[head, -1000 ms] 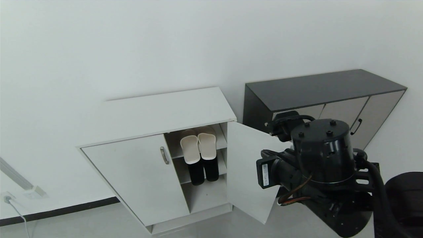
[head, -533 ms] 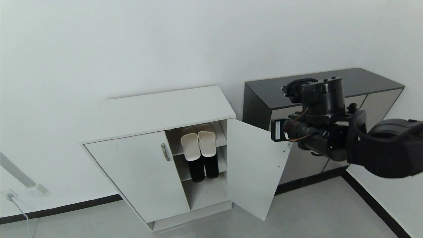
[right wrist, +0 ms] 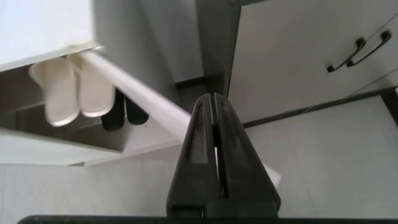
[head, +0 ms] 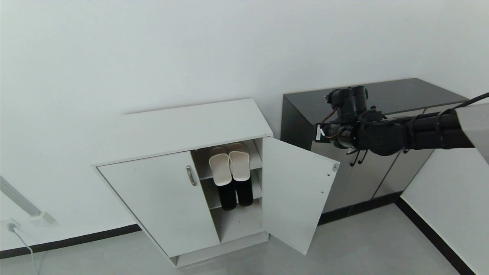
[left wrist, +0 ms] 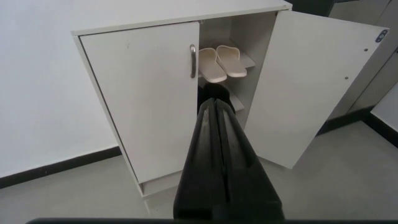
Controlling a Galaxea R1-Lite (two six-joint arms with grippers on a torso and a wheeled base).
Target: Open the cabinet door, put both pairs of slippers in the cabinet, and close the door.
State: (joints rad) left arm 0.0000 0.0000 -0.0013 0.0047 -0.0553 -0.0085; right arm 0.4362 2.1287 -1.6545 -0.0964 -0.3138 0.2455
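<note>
The white cabinet (head: 191,126) has its left door (head: 160,202) closed and its right door (head: 294,191) swung open. White slippers (head: 229,168) lie on the upper shelf, with black slippers (head: 236,196) on the shelf below. My right gripper (head: 324,133) hangs beside the open door's top outer corner, apart from it. In the right wrist view that gripper (right wrist: 214,99) is shut and empty above the door's edge (right wrist: 143,90). My left gripper (left wrist: 214,106) is shut and empty, facing the cabinet opening, with the white slippers (left wrist: 224,62) beyond it.
A dark cabinet (head: 374,95) with grey doors and black handles (right wrist: 364,50) stands right of the white one, behind my right arm. A black skirting runs along the wall. A socket and cable (head: 9,229) sit at the far left. Grey floor (head: 344,248) lies open in front.
My right arm has moved level from close in front of the head camera and stretched out to the open door's top corner. The head view shifted slightly. Slippers and doors have not moved.
</note>
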